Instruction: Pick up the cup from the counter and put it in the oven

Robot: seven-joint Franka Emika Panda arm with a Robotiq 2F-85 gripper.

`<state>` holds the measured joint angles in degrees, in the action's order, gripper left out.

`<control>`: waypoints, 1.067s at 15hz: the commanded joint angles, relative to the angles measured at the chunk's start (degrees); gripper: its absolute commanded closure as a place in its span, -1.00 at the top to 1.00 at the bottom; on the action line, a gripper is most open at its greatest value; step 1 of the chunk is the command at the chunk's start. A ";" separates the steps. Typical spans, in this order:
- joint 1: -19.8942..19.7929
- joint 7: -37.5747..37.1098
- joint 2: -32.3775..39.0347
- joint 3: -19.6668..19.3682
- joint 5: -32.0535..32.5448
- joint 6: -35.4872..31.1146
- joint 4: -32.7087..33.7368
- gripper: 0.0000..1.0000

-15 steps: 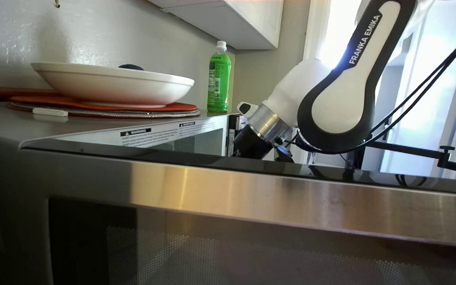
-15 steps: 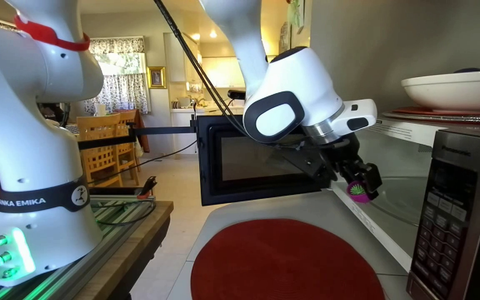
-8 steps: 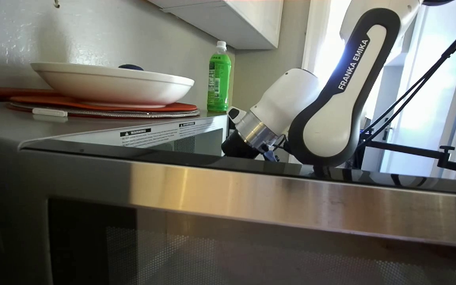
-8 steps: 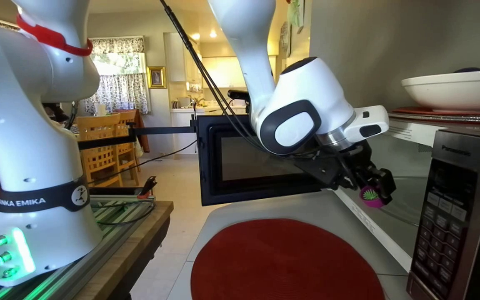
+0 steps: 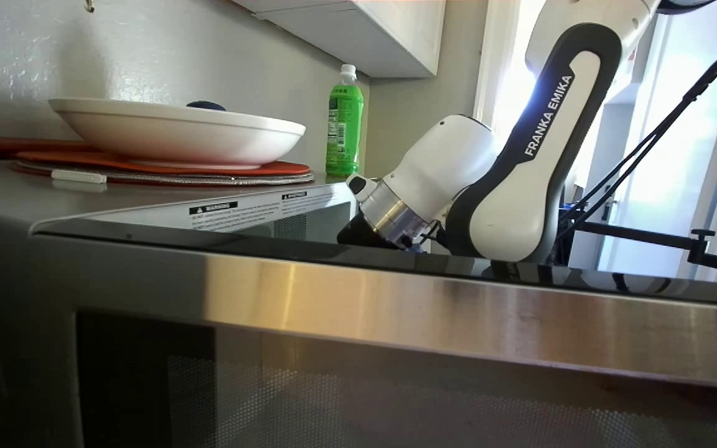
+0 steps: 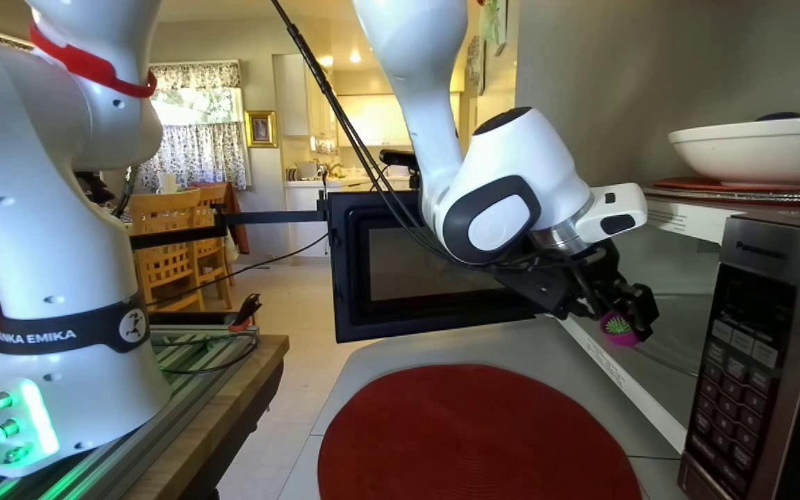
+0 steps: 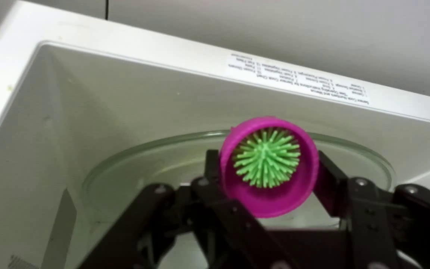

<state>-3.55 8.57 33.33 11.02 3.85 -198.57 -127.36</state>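
A magenta cup point(image 7: 271, 203) with a green spiky ball point(image 7: 266, 157) inside is held between my gripper's point(image 7: 269, 169) black fingers, which press on both its sides. The cup's open mouth faces the wrist camera. In an exterior view the cup point(image 6: 620, 339) and gripper point(image 6: 630, 318) are at the opening of the microwave oven point(image 6: 754, 253), above its front lip; how deep inside I cannot tell. A glass turntable point(image 7: 367, 151) shows behind and below the cup. The grey counter point(image 6: 400, 351) lies in front of the oven. In an exterior view the oven door point(image 5: 458, 311) hides my gripper.
The open door point(image 6: 435, 319) stands left of the opening. The control panel point(image 6: 740, 375) flanks it on the right. A white bowl point(image 5: 178, 134) and a green bottle point(image 5: 345, 130) stand on top of the oven. A red round mat point(image 6: 476, 430) lies on the counter.
My arm has moved lower and toward the oven opening, carrying the cup with it. The movement is small over the last half second. The grip on the cup is unchanged.
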 commanded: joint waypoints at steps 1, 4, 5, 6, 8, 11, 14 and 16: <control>1.74 -2.35 1.88 -1.97 1.28 -3.46 1.71 -0.28; 2.35 -2.59 2.53 -2.66 1.20 -4.32 2.30 -0.28; 2.32 -2.70 2.72 -2.59 1.30 -4.40 2.44 -0.28; 2.22 -2.79 3.06 -2.49 1.42 -4.64 2.65 -0.28; 2.11 -3.05 3.76 -2.22 1.49 -5.69 3.01 -0.28; 2.37 -3.42 4.67 -2.18 1.50 -6.65 3.79 -0.28; 2.69 -3.65 5.31 -2.23 1.44 -7.34 4.66 -0.28; 2.79 -3.85 5.77 -2.28 1.32 -7.90 5.20 -0.28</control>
<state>-1.39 6.69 36.72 9.52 3.85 -200.55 -123.53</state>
